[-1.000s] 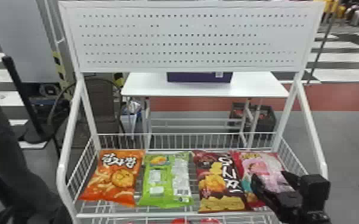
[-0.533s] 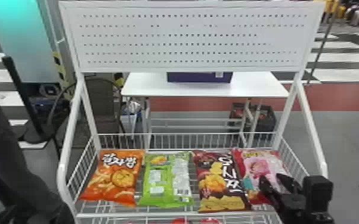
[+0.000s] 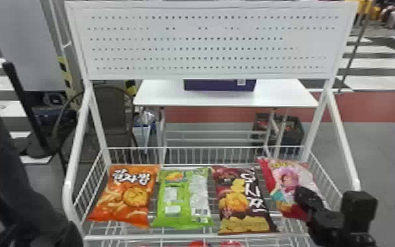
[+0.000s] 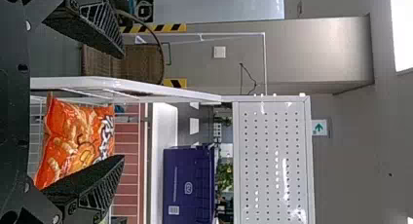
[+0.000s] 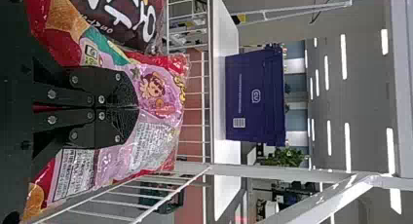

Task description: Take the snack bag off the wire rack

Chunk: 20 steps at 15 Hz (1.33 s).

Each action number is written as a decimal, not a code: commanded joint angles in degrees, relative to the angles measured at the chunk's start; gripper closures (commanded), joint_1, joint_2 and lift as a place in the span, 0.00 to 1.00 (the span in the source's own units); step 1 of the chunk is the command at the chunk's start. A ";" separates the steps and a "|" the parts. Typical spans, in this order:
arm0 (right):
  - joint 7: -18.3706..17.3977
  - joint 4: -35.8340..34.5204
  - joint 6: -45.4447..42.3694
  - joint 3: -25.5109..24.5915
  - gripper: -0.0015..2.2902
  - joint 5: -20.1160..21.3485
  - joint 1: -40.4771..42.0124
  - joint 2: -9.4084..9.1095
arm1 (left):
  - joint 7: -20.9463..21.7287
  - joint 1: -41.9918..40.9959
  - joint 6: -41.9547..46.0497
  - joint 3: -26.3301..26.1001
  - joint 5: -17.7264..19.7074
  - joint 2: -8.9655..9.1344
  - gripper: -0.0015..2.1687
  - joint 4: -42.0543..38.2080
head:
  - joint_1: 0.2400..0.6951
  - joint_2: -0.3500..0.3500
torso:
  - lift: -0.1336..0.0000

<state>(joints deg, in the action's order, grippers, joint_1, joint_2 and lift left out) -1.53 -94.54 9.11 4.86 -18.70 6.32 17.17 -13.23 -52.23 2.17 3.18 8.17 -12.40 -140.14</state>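
The right claw (image 3: 301,194) closed its fingers on the pink snack bag (image 3: 283,175), and this bag shifted up in the head view, so a gap opened beside the dark brown bag (image 3: 236,200). The turquoise panel (image 3: 23,49) became grey.

White lettering on orange plastic bag (image 3: 118,203), left, and dark-brown plastic bag (image 3: 233,200), mid-right. Barcode on green plastic bag (image 3: 178,203). Print panels on pink-red plastic bag (image 5: 156,131), right. Logo on purple box (image 3: 213,86), far. Green arrow on white rectangular sign (image 4: 319,127), far wall.
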 commanded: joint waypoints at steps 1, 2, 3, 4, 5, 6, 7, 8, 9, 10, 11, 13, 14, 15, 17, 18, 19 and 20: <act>-0.14 -4.60 -0.01 -0.73 0.93 -0.64 2.03 0.50 | 0.05 0.11 -0.20 -0.10 0.00 0.01 0.08 -0.13 | 0.57 0.50 | 1.00; -0.41 -6.80 -0.01 -0.82 0.93 -1.70 2.99 0.94 | -0.04 0.11 -0.20 -0.10 0.00 0.01 0.08 -0.13 | 0.57 0.50 | 1.00; -0.58 -9.53 0.69 -0.99 0.93 -3.72 3.87 1.38 | -0.04 0.20 -0.20 -0.19 0.00 0.01 0.08 -0.13 | 0.57 0.50 | 1.00; -0.85 -13.04 1.57 -1.17 0.93 -4.33 5.37 2.08 | -0.04 0.29 -0.20 -0.19 0.00 0.01 0.08 -0.22 | 0.57 0.50 | 1.00; -0.85 -17.08 2.10 -1.43 0.93 -5.30 7.48 3.05 | -0.12 0.29 -0.20 -0.19 0.00 -0.16 0.08 -0.22 | 0.57 0.50 | 1.00; -1.29 -20.51 2.98 -1.26 0.93 -6.09 9.23 3.66 | -0.21 0.38 -0.03 -0.10 0.00 -0.34 0.08 -0.22 | 0.57 0.50 | 1.00; -2.08 -23.59 2.80 -0.64 0.93 -5.65 11.34 4.81 | -0.39 0.29 -0.03 -0.10 0.00 -0.52 0.08 -0.40 | 0.57 0.50 | 1.00; -2.69 -26.05 2.63 -0.73 0.93 -5.65 13.80 5.51 | -0.48 0.38 -0.03 -0.01 0.09 -0.69 0.08 -0.48 | 0.57 0.50 | 1.00; -3.04 -27.72 1.22 -0.99 0.93 -5.65 16.18 5.95 | -0.48 0.38 0.15 0.08 0.18 -0.96 0.08 -0.48 | 0.57 0.50 | 1.00; -3.66 -29.48 -1.07 -1.52 0.93 -6.00 19.52 6.74 | -0.48 0.38 0.15 0.16 0.27 -1.22 0.08 -0.40 | 0.57 0.50 | 1.00; -4.63 -30.88 -4.40 -2.13 0.93 -6.00 22.68 7.71 | -0.56 0.38 0.15 0.34 0.44 -1.31 0.08 -0.40 | 0.57 0.50 | 1.00; -5.94 -33.34 -9.68 -3.19 0.93 -5.56 28.83 9.38 | -0.56 0.38 0.15 0.60 0.88 -1.83 0.08 -0.31 | 0.57 0.50 | 1.00; -6.03 -34.40 -11.61 -4.07 0.93 -5.56 31.38 10.17 | -0.56 0.55 0.33 0.60 0.97 -2.01 0.08 -0.22 | 0.57 0.50 | 1.00; -6.03 -35.10 -12.14 -4.95 0.93 -5.65 33.40 10.87 | -0.65 0.82 0.33 0.60 1.06 -2.10 0.08 -0.22 | 0.57 0.50 | 1.00; -6.03 -36.42 -12.84 -7.14 0.93 -6.09 37.01 11.84 | -0.83 1.08 0.68 1.13 1.50 -2.27 0.08 0.39 | 0.57 0.50 | 1.00; -6.03 -37.12 -12.84 -7.93 0.93 -6.18 38.24 12.01 | -1.44 1.08 0.85 1.75 1.85 -2.36 0.08 0.57 | 0.57 0.50 | 1.00; -6.03 -37.91 -12.84 -8.90 0.93 -6.18 39.64 12.10 | -1.44 1.08 1.03 2.45 2.46 -2.36 0.08 0.75 | 0.57 0.50 | 1.00; -6.03 -38.71 -12.84 -9.87 0.93 -6.18 40.96 12.10 | -1.44 0.99 1.20 3.15 3.17 -2.63 0.08 0.83 | 0.57 0.50 | 1.00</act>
<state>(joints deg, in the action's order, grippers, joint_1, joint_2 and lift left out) -7.56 -132.23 -3.70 -3.72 -24.85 45.49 29.19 -14.69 -51.17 3.14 5.43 10.50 -14.83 -139.49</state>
